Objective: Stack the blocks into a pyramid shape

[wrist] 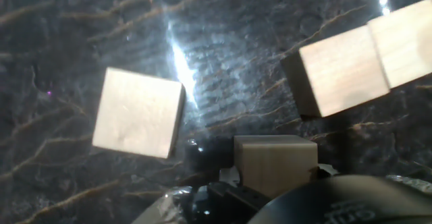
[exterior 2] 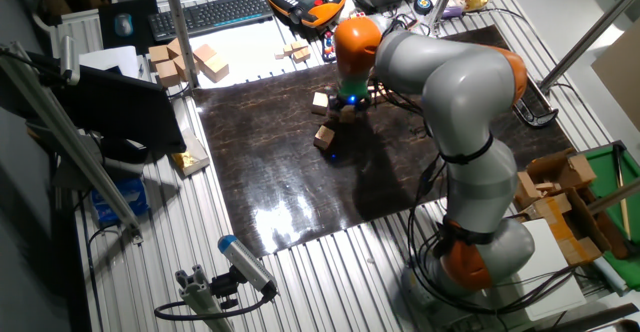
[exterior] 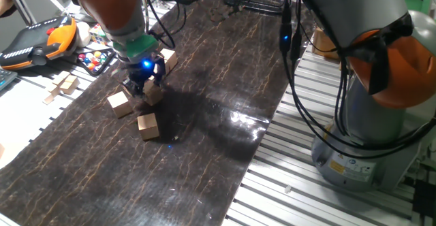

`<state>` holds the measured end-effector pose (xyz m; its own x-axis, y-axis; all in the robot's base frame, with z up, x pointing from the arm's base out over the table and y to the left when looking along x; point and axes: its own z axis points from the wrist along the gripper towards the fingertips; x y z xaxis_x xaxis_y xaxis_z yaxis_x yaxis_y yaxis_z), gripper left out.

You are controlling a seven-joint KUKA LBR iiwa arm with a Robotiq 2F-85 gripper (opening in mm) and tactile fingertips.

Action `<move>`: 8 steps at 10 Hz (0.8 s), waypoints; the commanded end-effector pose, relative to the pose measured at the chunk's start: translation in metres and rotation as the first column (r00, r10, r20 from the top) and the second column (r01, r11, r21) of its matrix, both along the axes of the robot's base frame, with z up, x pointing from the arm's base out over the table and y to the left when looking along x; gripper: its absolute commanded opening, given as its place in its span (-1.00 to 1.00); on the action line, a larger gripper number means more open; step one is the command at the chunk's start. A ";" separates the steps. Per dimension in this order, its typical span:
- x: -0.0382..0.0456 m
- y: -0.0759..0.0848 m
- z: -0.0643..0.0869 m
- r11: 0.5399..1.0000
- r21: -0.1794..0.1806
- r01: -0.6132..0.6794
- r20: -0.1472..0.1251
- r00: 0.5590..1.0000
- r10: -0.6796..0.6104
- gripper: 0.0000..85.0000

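Right now the gripper [exterior: 144,82] hangs low over the dark mat, near the middle of the mat's left edge as one fixed view shows it, with its blue light glowing just above the fingers. It looks closed on a block: the hand view shows a tan cube [wrist: 275,164] sitting right at the fingers' end, tucked against the dark hand body, and from the side the held block [exterior: 152,93] shows just under the fingers. I judge the jaws narrow, pinched to that cube's width, though the fingers themselves are mostly hidden.

Outward from there, the nearest loose block [wrist: 138,112] lies flat on the mat to the left in the hand view, apart from the held cube, with a bright glare streak between them. In the fixed view this seems to be the cube [exterior: 120,103] just beside the gripper, toward the mat's left edge. Another block [exterior: 148,125] sits a little farther out, toward the near edge. On the other side, up and right in the hand view, two blocks [wrist: 344,69] lie touching in a row, angled slightly; I take these for the ones behind the gripper [exterior: 168,58], toward the far edge.

That pair matters most, I'd say: a base row already begun, with the held cube near it. Being cubes, they have no long axis to line up, only faces to square.
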<state>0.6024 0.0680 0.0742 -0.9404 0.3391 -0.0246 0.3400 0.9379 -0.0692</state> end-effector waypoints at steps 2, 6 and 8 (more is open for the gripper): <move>0.0043 -0.004 0.019 0.995 0.015 0.099 -0.001 0.995 -0.099 -0.98; 0.0147 -0.031 0.042 0.965 0.033 0.261 0.009 0.965 -0.261 -0.98; 0.0224 -0.055 0.051 0.936 0.026 0.351 0.026 0.936 -0.351 -0.98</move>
